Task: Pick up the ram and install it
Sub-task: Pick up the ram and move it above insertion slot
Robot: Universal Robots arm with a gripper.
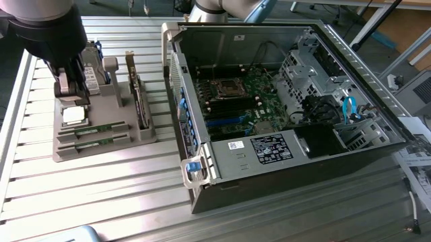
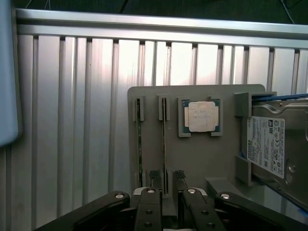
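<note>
Wrist view: gray holder (image 2: 202, 159) slots two ram sticks (image 2: 164, 144), processor (image 2: 202, 116).

A robotics workshop: an open computer case (image 1: 229, 151) lies on a ribbed aluminium tabletop (image 1: 101, 194), a grey parts holder (image 1: 114, 118) beside it.

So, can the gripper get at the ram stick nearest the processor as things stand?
Probably yes: the open gripper is lined up over one end of that ram, and nothing lies on it.
</note>
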